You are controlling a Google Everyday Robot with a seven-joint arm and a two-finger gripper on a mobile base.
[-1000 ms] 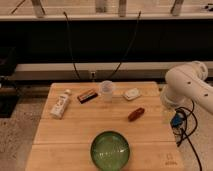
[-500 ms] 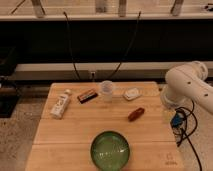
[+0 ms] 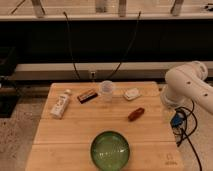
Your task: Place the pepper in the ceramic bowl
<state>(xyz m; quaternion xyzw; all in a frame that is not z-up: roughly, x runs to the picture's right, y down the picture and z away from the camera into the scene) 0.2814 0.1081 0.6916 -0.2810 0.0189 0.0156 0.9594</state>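
Observation:
The small reddish-brown pepper lies on the wooden table, right of centre. Near the front edge, left of and nearer than the pepper, the wide green ceramic bowl stands empty. My white arm is folded beside the table's right edge, well clear of both. My gripper hangs well above table height under the arm among dark cables, off the table to the right of the pepper, and holds nothing.
A clear plastic cup stands at the back middle, with a flat dark brown bar to its left. A white bottle lies further left and a small white packet back right. Black cables hang behind the table.

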